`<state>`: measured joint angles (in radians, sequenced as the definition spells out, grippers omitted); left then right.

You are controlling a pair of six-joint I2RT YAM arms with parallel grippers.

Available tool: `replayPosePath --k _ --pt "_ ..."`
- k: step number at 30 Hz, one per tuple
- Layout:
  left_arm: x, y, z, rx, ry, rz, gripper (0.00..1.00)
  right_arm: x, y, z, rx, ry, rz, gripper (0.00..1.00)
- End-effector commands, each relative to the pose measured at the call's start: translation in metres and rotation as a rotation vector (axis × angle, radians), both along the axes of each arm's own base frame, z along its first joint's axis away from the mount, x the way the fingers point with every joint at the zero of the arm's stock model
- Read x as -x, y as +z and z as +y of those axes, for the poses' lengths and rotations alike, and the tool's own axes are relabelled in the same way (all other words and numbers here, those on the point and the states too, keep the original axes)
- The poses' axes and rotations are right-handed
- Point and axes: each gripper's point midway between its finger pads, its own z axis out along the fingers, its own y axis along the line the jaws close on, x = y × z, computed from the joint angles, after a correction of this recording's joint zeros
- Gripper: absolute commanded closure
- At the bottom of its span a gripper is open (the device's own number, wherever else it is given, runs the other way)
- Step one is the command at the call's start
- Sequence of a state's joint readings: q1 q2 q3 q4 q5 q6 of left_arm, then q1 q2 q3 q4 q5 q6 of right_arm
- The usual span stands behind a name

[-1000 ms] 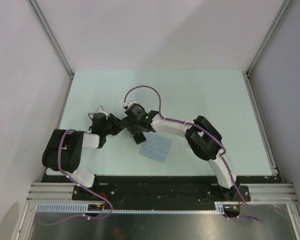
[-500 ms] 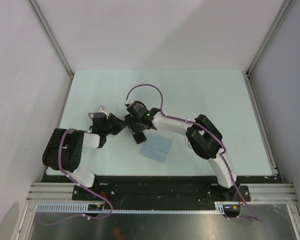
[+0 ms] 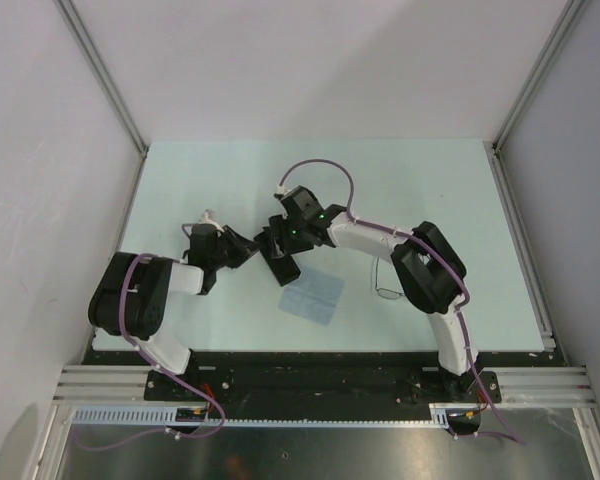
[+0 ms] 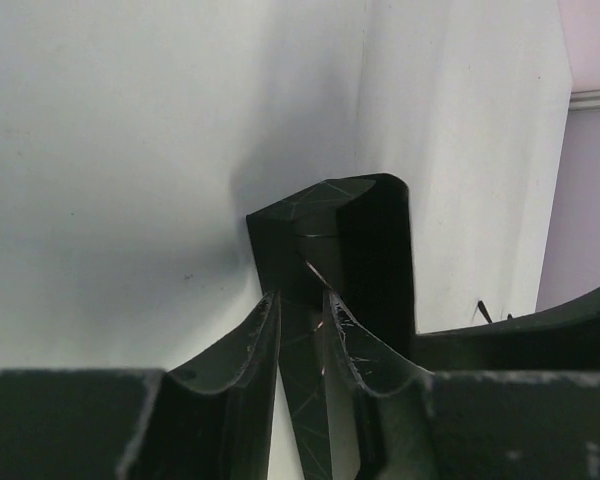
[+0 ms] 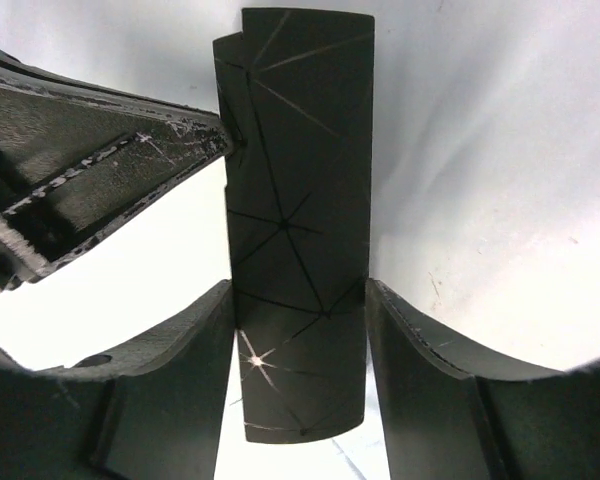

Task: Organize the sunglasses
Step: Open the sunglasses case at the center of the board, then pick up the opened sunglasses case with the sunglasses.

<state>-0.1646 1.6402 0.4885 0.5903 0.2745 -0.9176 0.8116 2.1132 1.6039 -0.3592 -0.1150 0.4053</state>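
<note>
The thin dark wire-frame sunglasses (image 3: 383, 292) lie flat on the pale green table (image 3: 430, 190), well to the right of the black oblong case (image 5: 300, 150) with faceted line markings, and in neither hand. The light blue square cloth (image 3: 313, 296) lies between case and sunglasses, just beside the case on its near right. Both grippers meet at the case. The right gripper (image 5: 300, 290) comes in from the case's far right, its two fingers pressed against the long sides and clamped on it. The left gripper (image 4: 302, 310) reaches from the case's left, its fingers nearly together and pinching a thin edge of the case. The sunglasses rest near the right arm's elbow, apart from both sets of fingers.
</note>
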Motion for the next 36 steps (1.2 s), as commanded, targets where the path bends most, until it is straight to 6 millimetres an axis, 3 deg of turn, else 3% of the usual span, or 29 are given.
replayPosePath --k 1,14,23,31,36 --pt "0.025 -0.041 0.01 -0.07 0.017 0.16 0.73 -0.02 0.039 -0.021 -0.045 -0.076 -0.052 0.52" --pt "0.023 -0.035 0.009 -0.068 0.009 0.143 0.71 -0.026 0.038 -0.039 -0.048 -0.097 -0.046 0.49" --pt "0.008 0.013 -0.002 -0.048 -0.051 0.026 0.55 -0.036 0.049 -0.035 -0.064 -0.072 -0.083 0.45" --pt "0.005 0.064 0.002 -0.077 -0.049 -0.05 0.4 -0.053 0.026 -0.044 -0.019 0.03 -0.069 0.46" --pt "0.012 0.093 0.012 -0.16 -0.066 -0.075 0.39 -0.043 0.017 -0.038 -0.029 0.135 -0.008 0.48"
